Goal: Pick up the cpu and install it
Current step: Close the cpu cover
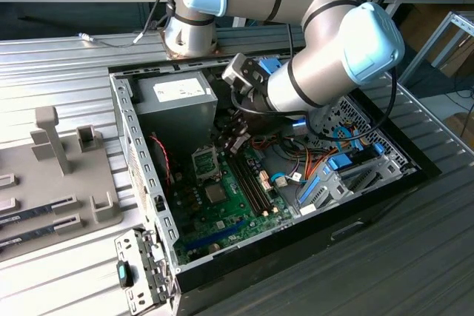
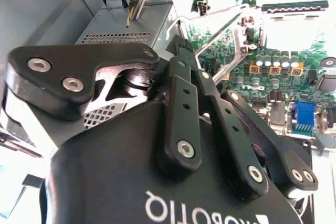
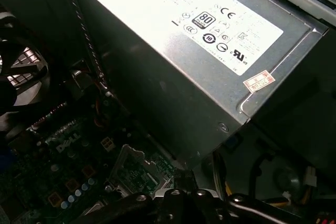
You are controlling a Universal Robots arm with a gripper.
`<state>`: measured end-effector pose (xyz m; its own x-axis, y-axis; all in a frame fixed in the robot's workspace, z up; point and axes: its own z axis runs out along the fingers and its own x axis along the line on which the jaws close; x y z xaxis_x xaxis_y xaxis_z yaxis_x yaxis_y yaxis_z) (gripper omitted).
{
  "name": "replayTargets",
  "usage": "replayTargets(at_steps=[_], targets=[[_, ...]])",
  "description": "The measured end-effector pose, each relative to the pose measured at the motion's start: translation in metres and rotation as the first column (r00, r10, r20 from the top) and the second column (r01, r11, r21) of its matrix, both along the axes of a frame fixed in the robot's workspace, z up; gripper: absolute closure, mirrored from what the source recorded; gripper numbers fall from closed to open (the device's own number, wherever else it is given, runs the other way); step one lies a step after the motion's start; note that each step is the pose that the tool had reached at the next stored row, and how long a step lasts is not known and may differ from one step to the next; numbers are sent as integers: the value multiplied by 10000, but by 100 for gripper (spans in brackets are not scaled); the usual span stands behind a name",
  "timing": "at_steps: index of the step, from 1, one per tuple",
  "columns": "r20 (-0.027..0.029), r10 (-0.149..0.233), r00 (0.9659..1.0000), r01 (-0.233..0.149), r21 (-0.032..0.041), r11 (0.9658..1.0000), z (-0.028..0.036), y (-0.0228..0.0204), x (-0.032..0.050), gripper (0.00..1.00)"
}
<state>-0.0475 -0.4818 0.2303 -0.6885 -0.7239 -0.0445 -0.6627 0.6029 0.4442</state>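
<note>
My gripper [image 1: 231, 138] reaches down into the open computer case [image 1: 141, 153], just beside the motherboard's socket [image 1: 205, 162]. In the second wrist view the two black fingers [image 2: 181, 103] meet at their tips, so the gripper [image 2: 181, 46] is shut. Nothing is pinched. A raised metal socket frame with its wire lever [image 2: 218, 30] stands right at the fingertips. Inside the socket a pale square [image 2: 291, 30] is washed out by glare. I cannot tell if that square is the cpu. The gripper [image 3: 181, 182] hangs below the power supply's corner.
The grey power supply box [image 1: 178, 94] [image 3: 199, 51] stands close behind the gripper. A smaller dark-grey chip [image 1: 215, 194] and memory slots [image 1: 252, 183] lie near the socket, with coloured cables [image 1: 318, 164] on the exterior view's right. A grey fixture plate [image 1: 59, 175] lies outside the case.
</note>
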Motion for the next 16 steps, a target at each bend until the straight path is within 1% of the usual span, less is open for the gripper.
replayTargets(at_steps=[1, 2, 3, 4, 5, 9, 11, 14, 16], targets=[[0, 6, 10000, -6, -10, 10000, 1, -2, 0, 89], [-1, 32, 10000, -32, -48, 10000, 5, -13, 0, 89], [-1, 71, 10000, -71, -79, 9999, 10, -63, 0, 89], [0, 100, 9999, -100, -82, 9999, 11, -117, -1, 89], [0, 111, 9999, -111, -84, 9999, 13, -131, 0, 89], [-1, 145, 9999, -145, -84, 9999, 53, -167, 0, 89], [0, 151, 9999, -151, -83, 9999, 54, -171, 0, 89], [-1, 156, 9999, -156, -83, 9998, 54, -191, 0, 89], [-1, 156, 9999, -156, -85, 9998, 54, -212, 0, 89]])
